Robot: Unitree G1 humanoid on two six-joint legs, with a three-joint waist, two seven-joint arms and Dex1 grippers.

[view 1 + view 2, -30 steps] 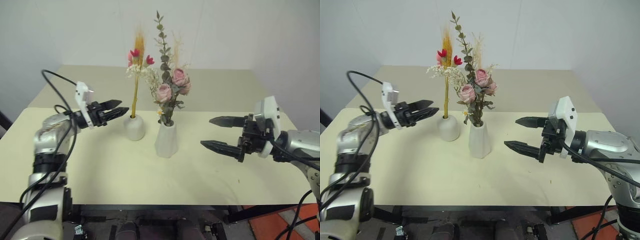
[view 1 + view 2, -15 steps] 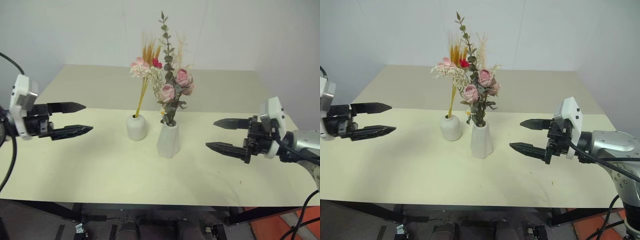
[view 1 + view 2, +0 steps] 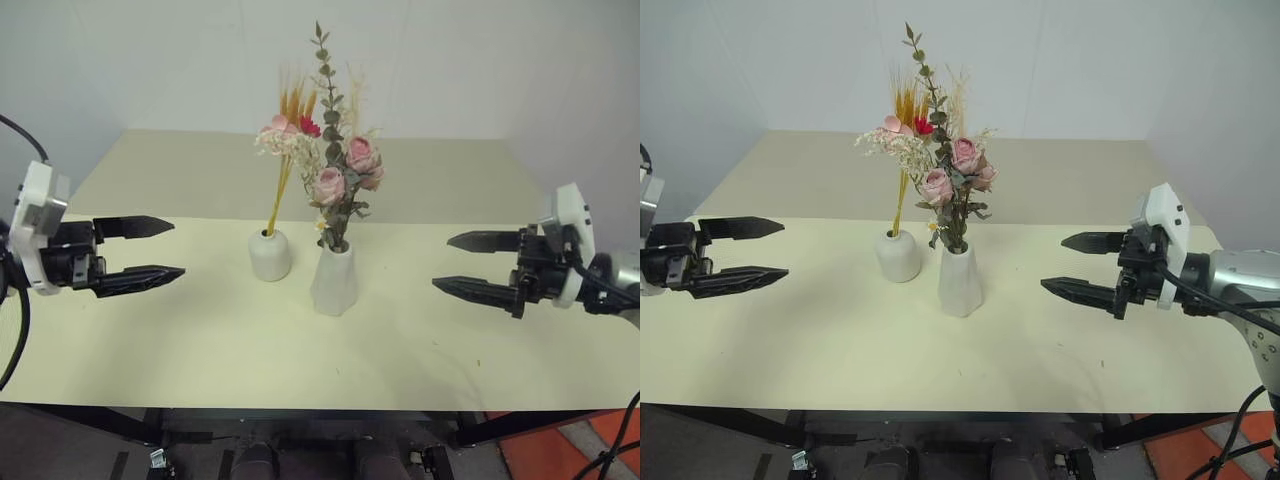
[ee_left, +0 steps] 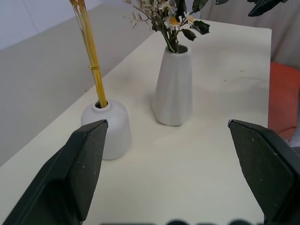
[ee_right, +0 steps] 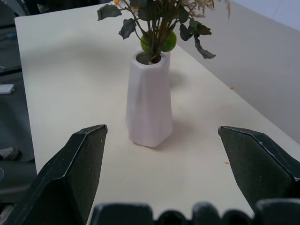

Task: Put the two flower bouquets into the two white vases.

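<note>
Two white vases stand mid-table. The short round vase [image 3: 270, 255] holds the slim bouquet [image 3: 288, 130] with yellow-orange stems, leaning right. Beside it, the taller faceted vase [image 3: 334, 280] holds the bushy bouquet [image 3: 340, 180] of pink roses and green sprigs. My left gripper [image 3: 158, 250] hovers open over the table's left side, well clear of the short vase and pointing at it. My right gripper [image 3: 455, 263] is open on the right, pointing at the tall vase from a distance. Both vases [image 4: 105, 131] [image 4: 173, 86] sit between the left fingers in the left wrist view.
The cream table [image 3: 230, 340] has a front edge close to me and a lower beige surface [image 3: 180, 170] behind it, against a white wall. Open room lies on either side of the vases.
My left gripper has let go of the slim bouquet's stem, opened and drawn back to the left. The slim bouquet now leans right in its vase. My right gripper has shifted slightly right.
</note>
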